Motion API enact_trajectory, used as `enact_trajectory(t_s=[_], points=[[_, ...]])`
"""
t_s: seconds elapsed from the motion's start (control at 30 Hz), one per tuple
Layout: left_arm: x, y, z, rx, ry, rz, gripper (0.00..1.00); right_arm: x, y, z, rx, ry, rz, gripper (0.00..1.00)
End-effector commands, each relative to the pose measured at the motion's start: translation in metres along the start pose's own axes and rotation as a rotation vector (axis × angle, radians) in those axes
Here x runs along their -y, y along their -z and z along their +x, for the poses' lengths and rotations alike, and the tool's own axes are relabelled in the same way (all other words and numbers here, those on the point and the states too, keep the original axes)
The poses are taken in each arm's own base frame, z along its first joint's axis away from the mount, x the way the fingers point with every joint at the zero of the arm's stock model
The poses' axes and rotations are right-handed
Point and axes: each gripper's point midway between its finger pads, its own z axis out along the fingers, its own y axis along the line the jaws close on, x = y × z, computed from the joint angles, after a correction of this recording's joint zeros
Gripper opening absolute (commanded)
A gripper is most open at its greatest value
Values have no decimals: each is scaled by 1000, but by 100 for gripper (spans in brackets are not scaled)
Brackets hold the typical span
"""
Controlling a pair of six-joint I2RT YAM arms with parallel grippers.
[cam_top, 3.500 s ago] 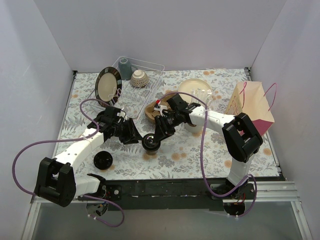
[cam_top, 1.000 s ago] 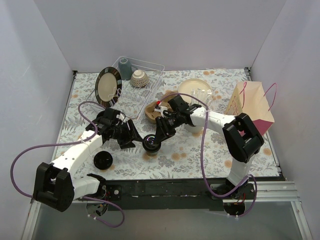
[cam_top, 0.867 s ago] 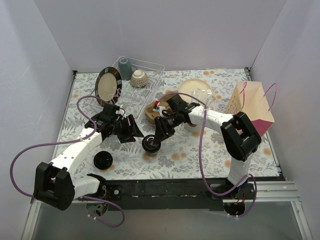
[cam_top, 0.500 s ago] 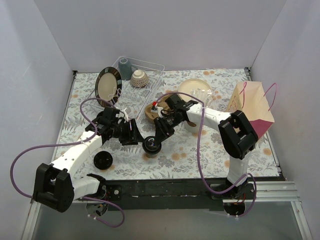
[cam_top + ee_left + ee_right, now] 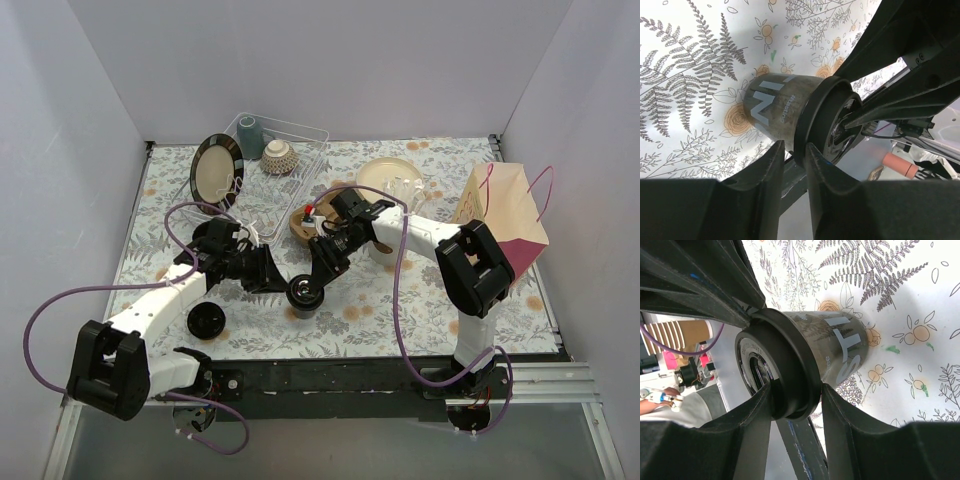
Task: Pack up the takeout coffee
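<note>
The tabletop (image 5: pixel 400 310), under a white cloth printed with ferns and orange flowers, carries everything. At its right edge stands the tan paper carry bag with a pink lower panel and thin loop handles (image 5: pixel 505 215), mouth up; what it holds is out of sight. Both arms reach to the middle of the tabletop, a little toward the near edge, and meet at one thing.

The right hand (image 5: pixel 795 388) is partly open, its two fingers closed on the small printed paper cup with a round black plastic lid (image 5: pixel 303 293), gripping it at one edge of the lid. The left hand (image 5: pixel 794 149) comes in from the other side with its fingers nearly together at the lid's rim; whether they pinch it I cannot tell.

The cup stands on the cloth, well apart from the bag. By my reading the packing has hardly begun. This cup is gripped but not lifted, and the carry to the right edge and the lowering into the bag remain.

A loose flat black plastic lid (image 5: pixel 205 322) lies toward the near left corner.
</note>
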Motion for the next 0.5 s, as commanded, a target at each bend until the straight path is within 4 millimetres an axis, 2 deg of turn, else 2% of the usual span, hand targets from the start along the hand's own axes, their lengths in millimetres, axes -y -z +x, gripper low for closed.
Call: enact_trajectory(t_s=[0.0,0.07,0.37,0.47], points=[[-26,-9,12,-27,77,-94,21,38,-10,20,-62,-33,168,27],[-32,-9,11,-10,111,-132,20,40,-9,20,-52,-37,187,27],[-70,-20,43,-108,306,-301,21,49,-10,30,-38,-50,222,27],[-65,-21,37,-77,295,-293,27,49,-10,30,-25,-46,220,28]])
